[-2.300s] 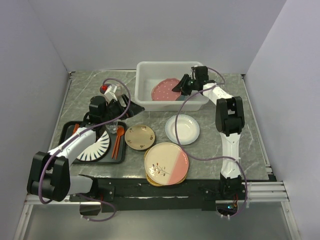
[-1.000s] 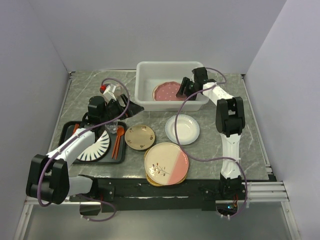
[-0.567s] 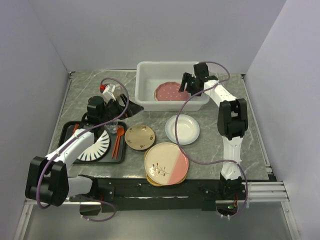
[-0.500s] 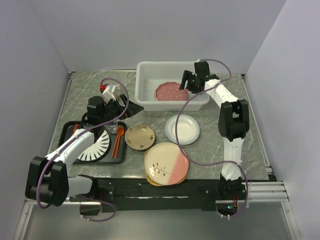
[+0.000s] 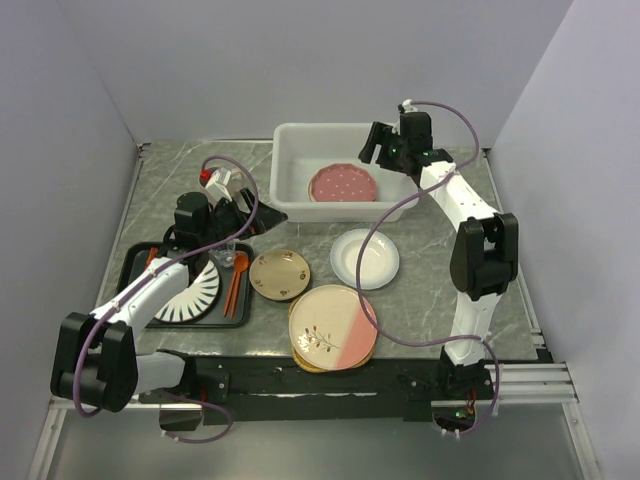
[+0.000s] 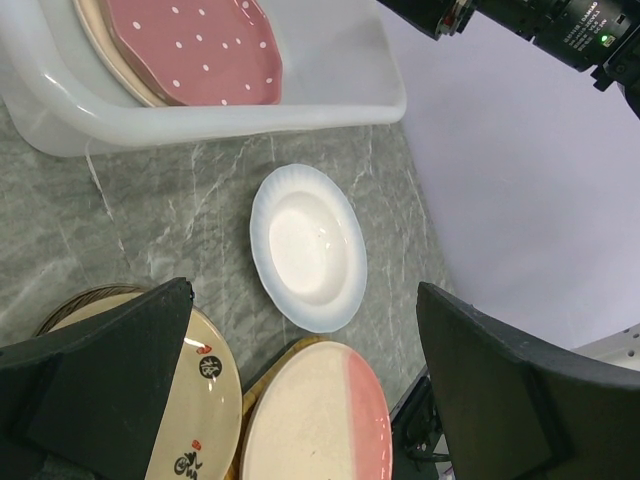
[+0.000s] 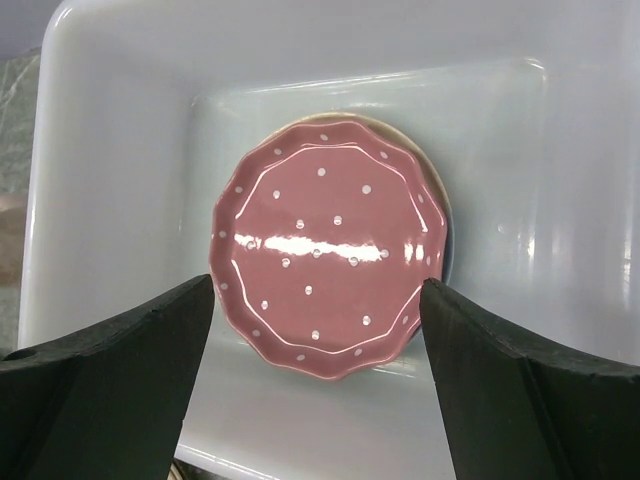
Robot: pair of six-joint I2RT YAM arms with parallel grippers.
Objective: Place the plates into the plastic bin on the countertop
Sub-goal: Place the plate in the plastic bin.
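The white plastic bin [image 5: 290,165] stands at the back of the countertop [image 5: 170,190]. A pink dotted plate [image 5: 342,184] [image 7: 330,270] lies flat in it on other plates whose rims just show. My right gripper [image 5: 380,143] [image 7: 315,292] hangs open above the bin's right end, holding nothing. On the countertop lie a white plate [image 5: 364,258] [image 6: 308,247], a small tan plate [image 5: 279,274] [image 6: 200,390] and a cream-and-pink plate [image 5: 333,323] [image 6: 320,420] topping a stack. My left gripper [image 5: 262,215] [image 6: 303,300] is open and empty, above the countertop left of the bin.
A black tray [image 5: 138,262] at the left holds a black-and-white striped plate [image 5: 190,293], an orange spoon [image 5: 236,275] and a small glass [image 5: 224,255]. Pale walls close in the countertop on three sides. The right arm's cable loops over the white plate.
My right gripper let go of the pink dotted plate, opened wide and rose back above the bin's right end. The plate now lies flat. The left arm has not moved.
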